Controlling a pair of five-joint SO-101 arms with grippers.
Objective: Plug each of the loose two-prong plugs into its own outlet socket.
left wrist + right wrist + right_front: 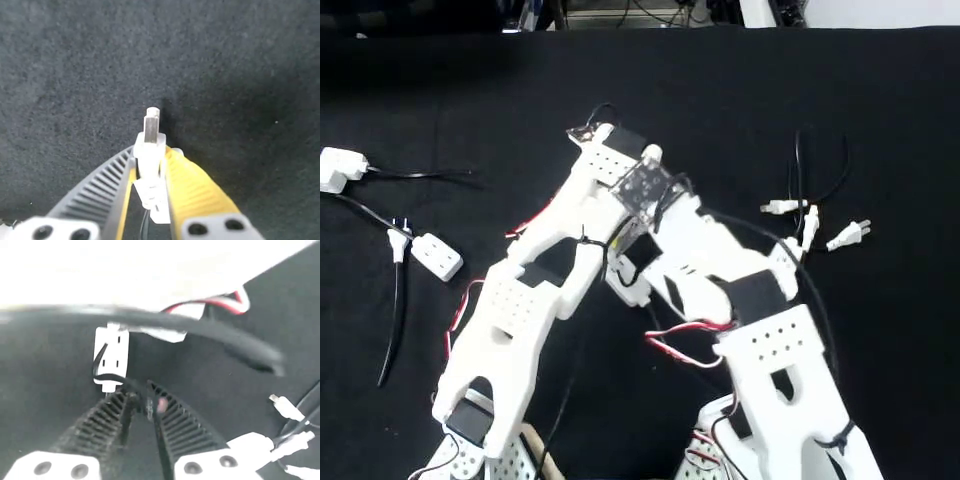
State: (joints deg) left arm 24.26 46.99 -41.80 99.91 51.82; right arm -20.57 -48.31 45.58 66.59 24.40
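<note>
The left gripper [150,156] is clamped on a white two-prong plug [149,150], pinched between its grey ribbed finger [107,180] and its yellow finger [187,182]; the prongs stick out past the fingertips and point at the black cloth [75,65], with the plug above the cloth and not touching it. The right gripper [146,401] has its two black ribbed fingers [102,425] drawn almost together on a black cord [107,377], which runs across the face of a white outlet socket [111,360] lying just beyond the tips. In the high view the two arms cross near the middle of the table, the right arm's end lying over the left arm. Off to the right side of the table three loose plugs [848,236] lie close together on their dark cords, well apart from both grippers. At the far left a second outlet socket [438,256] sits on the cloth with a white plug [398,241] just beside it, and a white block [340,168] with its own cord lies farther back
</note>
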